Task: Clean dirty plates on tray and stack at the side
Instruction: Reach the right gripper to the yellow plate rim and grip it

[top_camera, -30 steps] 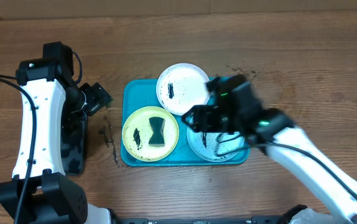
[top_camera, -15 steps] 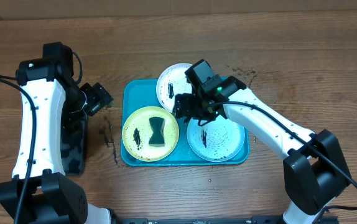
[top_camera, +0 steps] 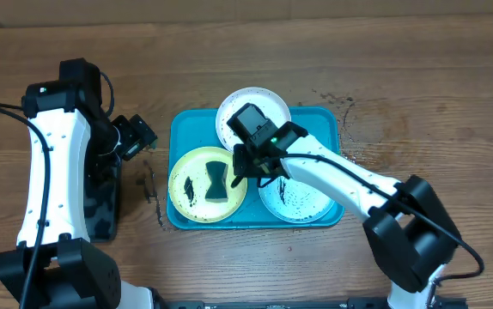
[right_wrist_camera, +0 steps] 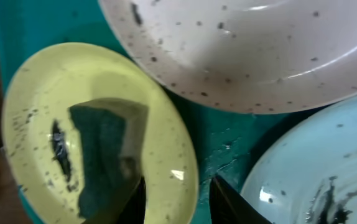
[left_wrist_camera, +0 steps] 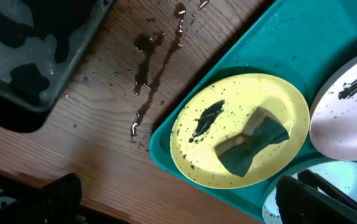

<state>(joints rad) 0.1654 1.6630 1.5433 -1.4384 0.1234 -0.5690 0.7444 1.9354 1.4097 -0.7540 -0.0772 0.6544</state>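
Tray: the tray [top_camera: 324, 129] holds all three plates, none yet stacked at the side
Black tray: the black tray [top_camera: 100, 202] lies at 9 o'clock of it, well apart
Yellow-green plate: the yellow-green plate [top_camera: 191, 184] sits at 8 o'clock on the tray; judged the one in hand
White plates: the far white plate [top_camera: 251, 116] at 12 o'clock overhangs the rim, and the near white plate [top_camera: 302, 202] sits at 4 o'clock; keep clear of both
Right gripper: the right gripper [right_wrist_camera: 177, 196] has its jaws apart, astride the yellow-green plate's 3 o'clock edge; seat deeper before pinching, then lift level
Left gripper: the left gripper [top_camera: 142, 137] is spread wide and holds nothing
Sponge: the sponge [top_camera: 218, 181] lies on the yellow-green plate and may slide if the plate tips
Smears: the black smears [top_camera: 188, 189] at 9 o'clock of the sponge need scrubbing
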